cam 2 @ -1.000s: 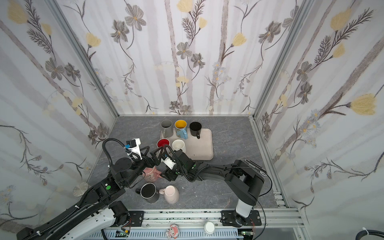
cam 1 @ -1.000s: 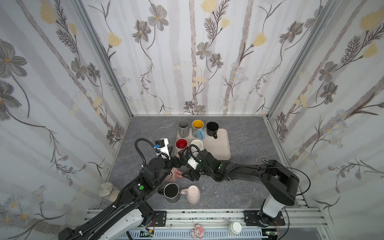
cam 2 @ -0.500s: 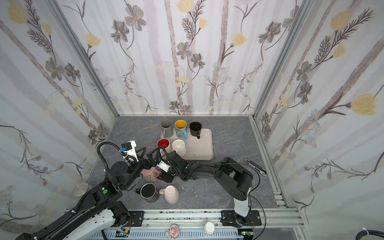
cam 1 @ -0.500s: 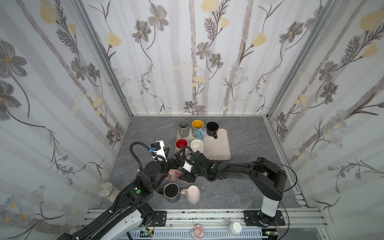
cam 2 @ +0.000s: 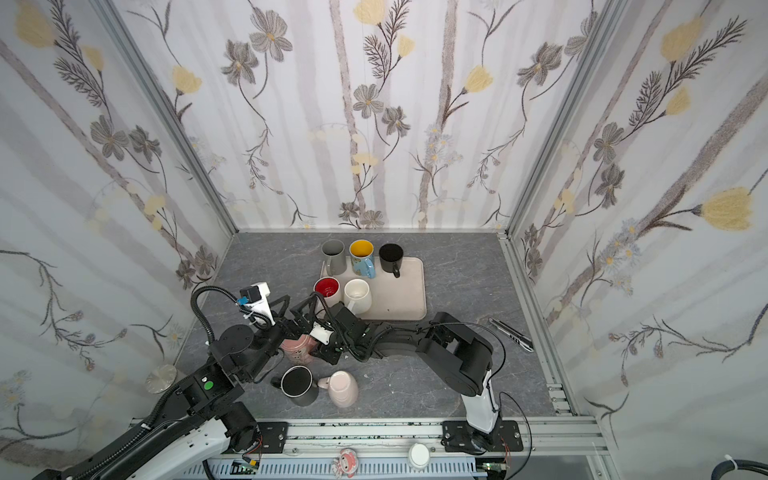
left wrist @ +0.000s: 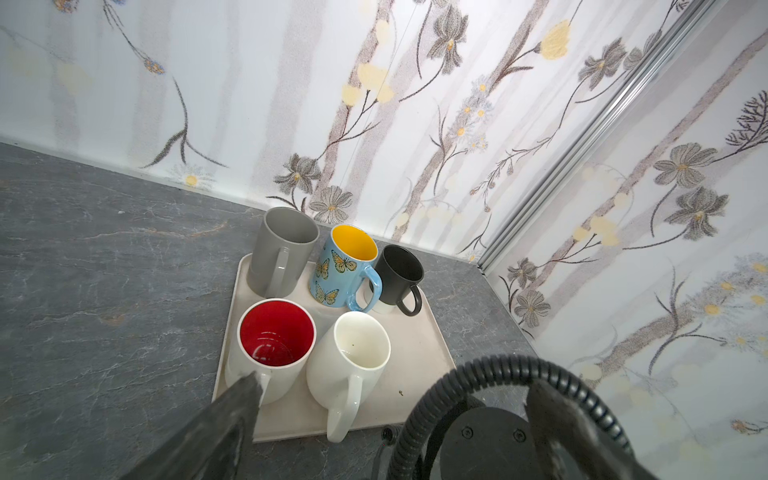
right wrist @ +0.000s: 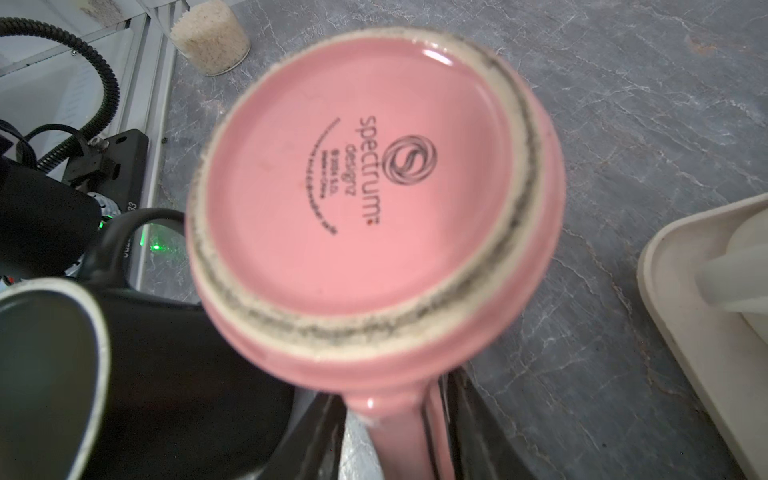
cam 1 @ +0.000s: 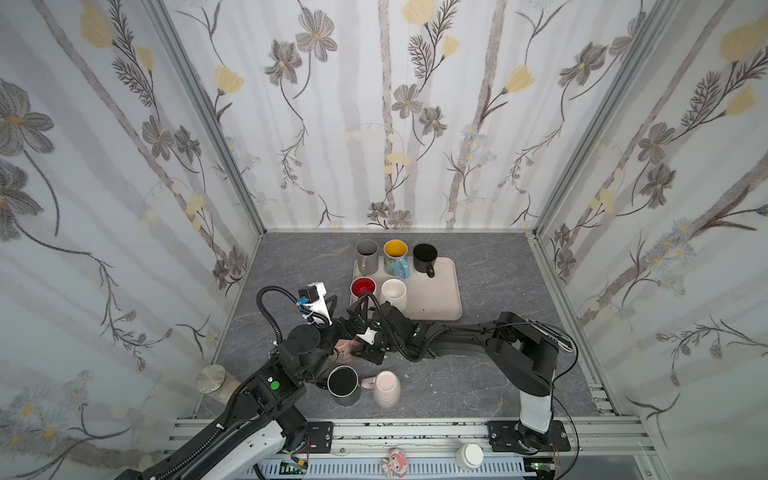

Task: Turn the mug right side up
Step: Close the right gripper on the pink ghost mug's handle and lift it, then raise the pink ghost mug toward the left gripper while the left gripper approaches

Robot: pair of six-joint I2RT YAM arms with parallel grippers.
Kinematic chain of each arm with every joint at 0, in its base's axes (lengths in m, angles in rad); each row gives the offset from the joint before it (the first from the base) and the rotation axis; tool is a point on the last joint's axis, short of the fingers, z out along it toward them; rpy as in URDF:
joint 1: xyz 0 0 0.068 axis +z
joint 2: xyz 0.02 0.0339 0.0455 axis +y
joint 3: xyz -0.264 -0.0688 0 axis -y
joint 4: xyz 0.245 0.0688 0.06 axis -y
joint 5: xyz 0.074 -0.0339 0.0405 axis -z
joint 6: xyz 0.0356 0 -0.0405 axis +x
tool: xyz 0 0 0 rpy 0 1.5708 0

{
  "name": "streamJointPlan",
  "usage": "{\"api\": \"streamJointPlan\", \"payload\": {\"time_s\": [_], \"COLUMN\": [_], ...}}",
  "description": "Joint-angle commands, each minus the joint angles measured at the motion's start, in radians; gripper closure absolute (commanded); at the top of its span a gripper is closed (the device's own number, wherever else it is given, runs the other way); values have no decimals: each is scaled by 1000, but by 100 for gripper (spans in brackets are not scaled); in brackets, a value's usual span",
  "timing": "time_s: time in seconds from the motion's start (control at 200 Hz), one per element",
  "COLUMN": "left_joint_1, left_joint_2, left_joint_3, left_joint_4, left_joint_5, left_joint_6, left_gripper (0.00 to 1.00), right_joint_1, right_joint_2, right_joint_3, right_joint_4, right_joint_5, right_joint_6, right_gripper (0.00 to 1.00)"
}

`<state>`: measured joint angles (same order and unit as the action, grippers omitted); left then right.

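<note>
Fingers [right wrist: 307, 449] of right gripper [right wrist: 392, 399]: set narrow on either side of the handle of the pink mug [right wrist: 374, 199]. Whether the handle is truly pinched cannot be told.
Fingers [left wrist: 216, 424] of left gripper [left wrist: 397, 384]: spread wide, with no mug held.
Pink mug: turned base-up, with its printed base faced toward the right wrist camera. It is placed over the grey table [cam 1: 478, 374] between the two arms, near the front left corner of the beige tray [cam 1: 440, 291]. Whether its rim is rested on the table is hidden.
Mugs on tray: five, all upright. The grey mug [left wrist: 282, 249], butterfly mug [left wrist: 345, 270] and small black mug [left wrist: 399, 274] are lined along the back. The red-lined white mug [left wrist: 274, 345] and plain white mug [left wrist: 353, 357] are set in front.
Mugs off tray: three. These are the pink mug, the front black mug [cam 1: 343, 384] upright just beside it, and the pale pink mug [cam 1: 386, 388]. The mouth of the pale pink mug is not shown, and its handle is pointed at the front black mug.
Mugs in all: eight.
Left wrist view only: the butterflies are made out, and only the tray's five mugs are shown.
Right wrist view only: the "spectrum" print on the base is read, and a jar of pale grains [right wrist: 208, 37] is seen.
Top views only: most of each arm is taken in. A slim tool [cam 2: 511, 334] is shown on the table to the right of the right arm.
</note>
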<state>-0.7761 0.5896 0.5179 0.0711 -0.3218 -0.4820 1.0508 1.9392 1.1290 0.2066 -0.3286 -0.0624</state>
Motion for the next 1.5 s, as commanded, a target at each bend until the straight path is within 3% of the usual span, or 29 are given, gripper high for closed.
{"api": "streamJointPlan", "payload": {"time_s": [0.0, 0.5, 1.079, 1.499], "left_joint_1": [1, 3, 2, 2], "left_joint_2": [-1, 2, -19, 5], "left_joint_3": [-5, -6, -24, -48], "left_joint_4": [16, 23, 94, 255], "left_joint_5": [-18, -13, 19, 153], "left_joint_6": [-12, -12, -7, -4], "left_gripper": [0, 0, 0, 0], "right_joint_1": [4, 8, -1, -137], "right_joint_2": [4, -34, -236, -543], "right_joint_3": [8, -43, -188, -437], "right_joint_4": [30, 120, 352, 499], "right_joint_5": [14, 28, 86, 129], "right_joint_6": [-26, -24, 62, 247], "right_gripper": [67, 100, 100, 100]}}
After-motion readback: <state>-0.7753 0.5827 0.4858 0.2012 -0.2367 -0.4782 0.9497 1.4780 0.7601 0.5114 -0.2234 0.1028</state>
